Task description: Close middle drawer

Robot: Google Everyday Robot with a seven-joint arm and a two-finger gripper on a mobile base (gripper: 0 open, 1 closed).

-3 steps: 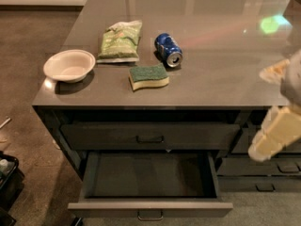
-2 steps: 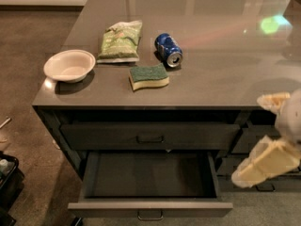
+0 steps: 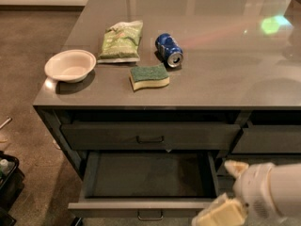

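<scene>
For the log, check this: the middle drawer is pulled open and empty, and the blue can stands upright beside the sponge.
The camera view shows the blue can lying on its side, not upright, beside the sponge. The middle drawer is open and empty. The gripper is by that drawer's right front corner.

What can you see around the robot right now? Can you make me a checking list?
Surface: grey countertop, shiny, with a green light spot.
Job's things: middle drawer pulled out, dark tray empty; upper drawer shut.
Clutter: white bowl, green bag, blue can on its side, green-and-yellow sponge, all on the countertop.
Grippers: cream tool low at the drawer's right front corner.
Cables: nothing seen.
Surroundings: brown floor, dark bin at left.
</scene>
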